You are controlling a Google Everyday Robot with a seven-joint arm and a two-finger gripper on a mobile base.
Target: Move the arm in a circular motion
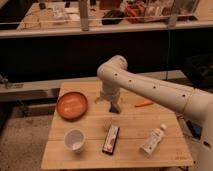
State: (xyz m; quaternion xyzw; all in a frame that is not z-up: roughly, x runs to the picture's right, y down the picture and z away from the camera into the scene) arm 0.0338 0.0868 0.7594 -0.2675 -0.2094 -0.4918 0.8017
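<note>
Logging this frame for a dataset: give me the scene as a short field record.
arm: cream-white arm, reaching in from the right over the wooden table
hand: hand well above the table, in view next to the blue object
left: orange bowl, white cup in front of it
front: dark packet, white bottle lying on its side
rear right: thin orange item

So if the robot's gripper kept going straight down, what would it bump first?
Probably the small blue thing on the wooden table. The gripper, at the tip of the arm, points down right above it. Depth is unclear, so it might touch bare table beside it.
</note>
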